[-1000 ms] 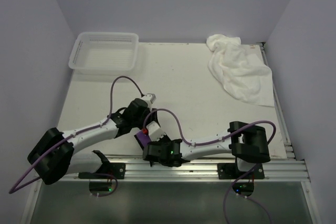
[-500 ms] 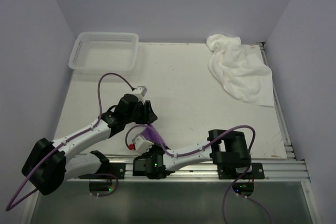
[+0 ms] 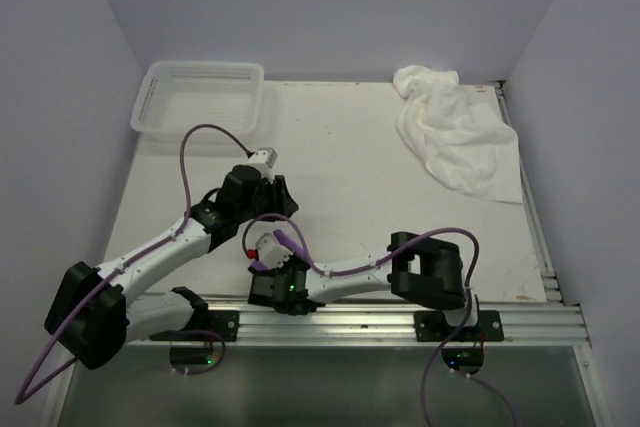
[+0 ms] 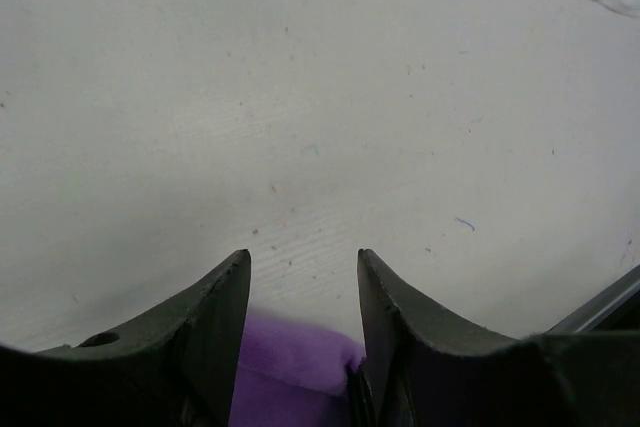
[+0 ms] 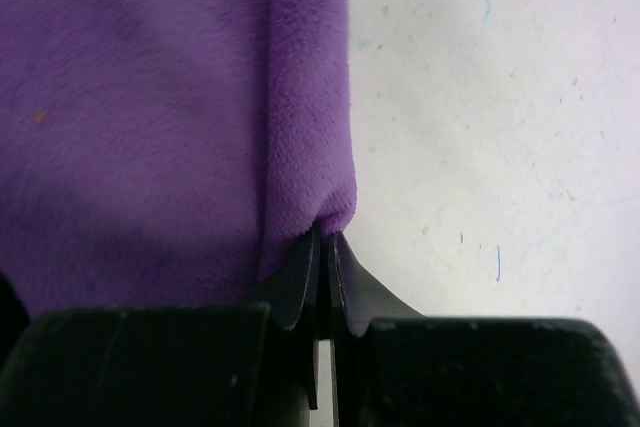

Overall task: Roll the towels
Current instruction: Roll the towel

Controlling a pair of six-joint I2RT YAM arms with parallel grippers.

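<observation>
Where the right hand point(image 5: 325, 239) pinches tight on the folded edge of the purple towel point(image 5: 150, 97), that cloth sits over the counter point(image 3: 350, 177), well toward the arms' bases from the mesh basket point(image 3: 205, 68). Half wide, the left hand point(image 4: 303, 267) shows purple cloth between its fingers. 1 white towel point(image 3: 455, 132) lies crumpled well right of the basket.

The left arm point(image 3: 160, 247) stretches from the lower left of the frame up toward centre; the left gripper point(image 4: 300, 265) has its jaws standing apart; the right arm point(image 3: 345, 269) lies low across bottom centre (elbow folded at lower right); the right gripper point(image 5: 325, 239) pinches a fold of the purple towel point(image 5: 150, 97).
</observation>
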